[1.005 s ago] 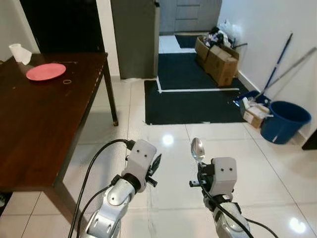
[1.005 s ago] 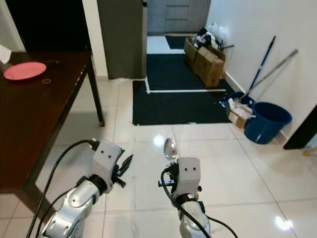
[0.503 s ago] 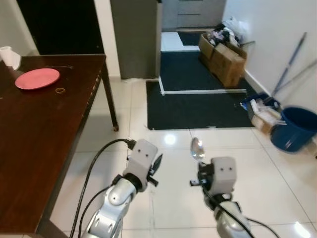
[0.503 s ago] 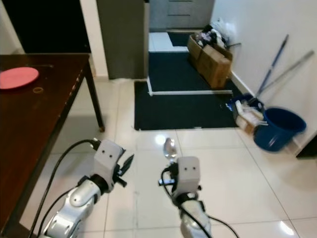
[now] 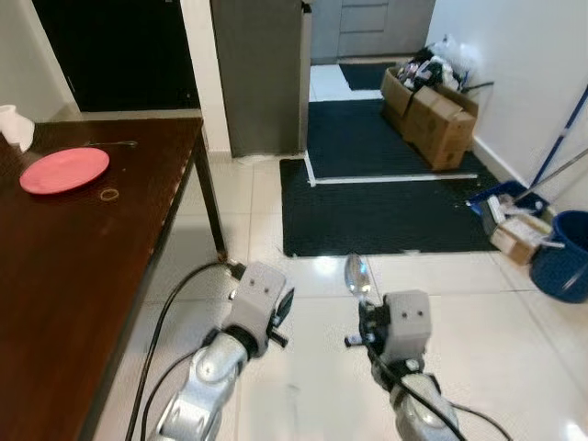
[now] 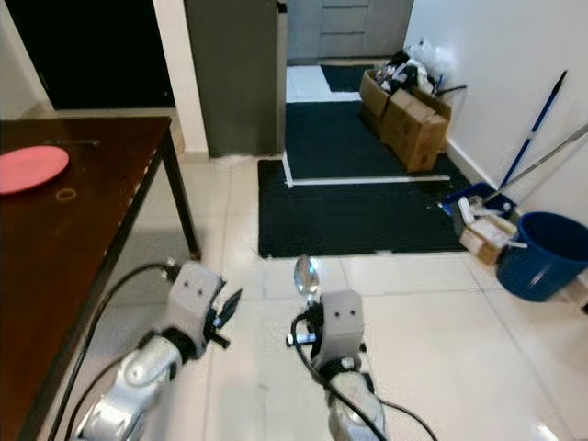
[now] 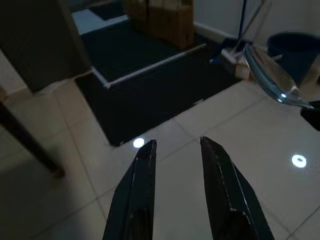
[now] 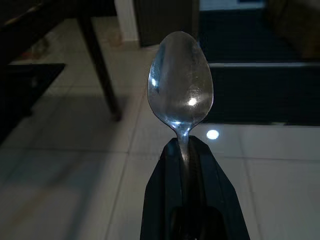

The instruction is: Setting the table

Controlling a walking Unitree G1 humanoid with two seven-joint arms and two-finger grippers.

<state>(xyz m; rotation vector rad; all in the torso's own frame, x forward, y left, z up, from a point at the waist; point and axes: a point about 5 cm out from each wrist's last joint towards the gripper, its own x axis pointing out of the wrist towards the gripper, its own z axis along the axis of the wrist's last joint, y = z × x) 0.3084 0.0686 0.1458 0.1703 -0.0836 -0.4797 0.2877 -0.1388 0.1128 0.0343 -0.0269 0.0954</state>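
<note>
Over tile floor by table (image 5: 83,266), right gripper (image 8: 184,145) clamping spoon (image 8: 180,80) upright, left gripper (image 7: 176,150) empty, fingers apart, no legible text.

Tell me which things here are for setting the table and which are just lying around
For the job: spoon clamped in the right gripper, pink plate, wooden table.
Lying about: cardboard boxes, blue bucket, mop, dark mat.

Home: dining table (image 5: 64,276), doormat (image 5: 386,193)
</note>
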